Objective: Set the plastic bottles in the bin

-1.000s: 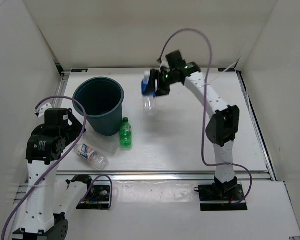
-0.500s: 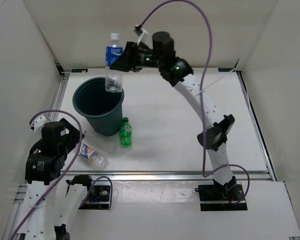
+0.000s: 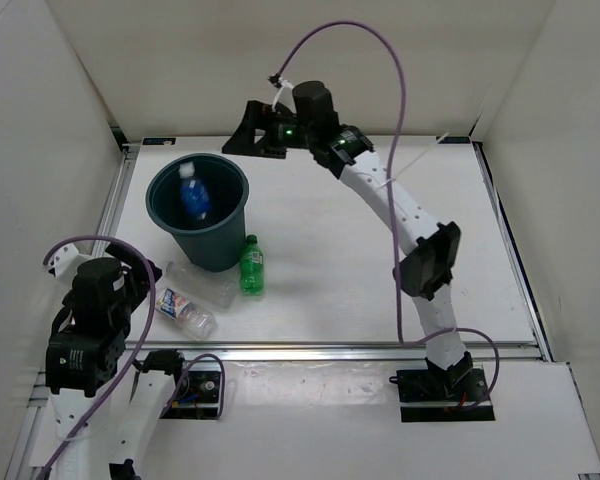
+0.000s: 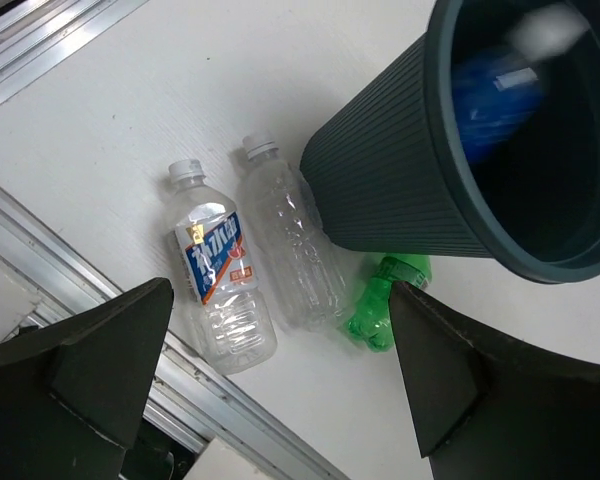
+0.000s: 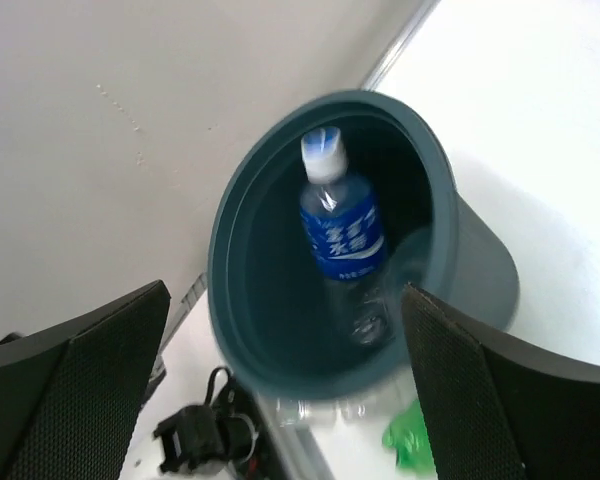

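Observation:
The dark teal bin [image 3: 214, 252] stands at the table's back left. A clear bottle with a blue label [image 3: 192, 197] lies inside it, cap up in the right wrist view [image 5: 342, 235]. My right gripper [image 3: 252, 137] hangs open and empty above the bin's far rim [image 5: 225, 260]. On the table in front of the bin lie the green bottle [image 3: 251, 265], a plain clear bottle [image 4: 295, 250] and a bottle with a white-red-blue label [image 4: 220, 290]. Raised over these three, near the front-left edge, my left gripper [image 3: 128, 270] is open.
White walls close in the table on the left, back and right. A metal rail [image 3: 360, 350] runs along the near edge, close to the labelled bottle. A small black device with wires [image 3: 190, 385] sits below the rail.
My right gripper has opened over the bin and the blue-label bottle has dropped inside. The left arm has barely moved.

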You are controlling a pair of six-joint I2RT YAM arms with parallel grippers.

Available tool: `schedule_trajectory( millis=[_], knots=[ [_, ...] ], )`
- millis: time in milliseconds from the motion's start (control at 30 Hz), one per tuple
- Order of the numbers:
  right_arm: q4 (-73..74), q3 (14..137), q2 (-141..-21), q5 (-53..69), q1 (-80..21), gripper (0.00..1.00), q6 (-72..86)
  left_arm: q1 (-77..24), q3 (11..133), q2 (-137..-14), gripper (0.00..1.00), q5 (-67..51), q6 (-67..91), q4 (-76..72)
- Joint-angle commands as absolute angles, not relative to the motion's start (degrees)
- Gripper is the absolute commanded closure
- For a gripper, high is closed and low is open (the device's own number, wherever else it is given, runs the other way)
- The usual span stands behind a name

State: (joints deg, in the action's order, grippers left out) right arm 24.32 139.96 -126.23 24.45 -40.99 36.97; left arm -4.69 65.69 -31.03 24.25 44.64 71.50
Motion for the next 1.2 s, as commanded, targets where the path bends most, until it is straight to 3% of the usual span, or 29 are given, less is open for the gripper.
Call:
schedule_trajectory(
  millis=[0, 200, 333, 467, 533, 833, 1167],
  knots=[
    [26.09, 134.84, -112.89, 23.72, -35.79, 0.00, 37.86, -4.92, 63.38, -28.92, 0.00, 26.89, 47.36, 71.37],
    [24.89, 108.15, -100.21, 33.72, -27.87, 0.00, 38.94, -4.92, 60.04, -25.40, 0.00, 30.84, 50.10, 71.89],
    [21.53, 89.17, -99.58, 42.36, -28.38, 0.02, 38.41, -4.92, 58.54, -23.29, 0.00, 30.42, 50.02, 72.51],
    [14.77, 80.26, -103.51, 45.26, -29.79, 0.05, 39.11, -4.92, 56.52, -22.06, 0.00, 30.41, 50.44, 74.61],
    [13.97, 80.24, -107.55, 46.84, -31.20, 0.12, 39.11, -4.92, 55.90, -22.06, 0.00, 30.41, 50.97, 76.27],
    [13.36, 92.35, -124.96, 51.77, -35.33, 0.11, 39.11, -4.92, 56.77, -24.43, 0.00, 25.66, 51.06, 78.30],
    [13.89, 102.82, -136.14, 51.77, -39.19, 0.11, 41.04, -4.92, 58.62, -25.66, 0.00, 25.14, 52.29, 81.12]
  ],
)
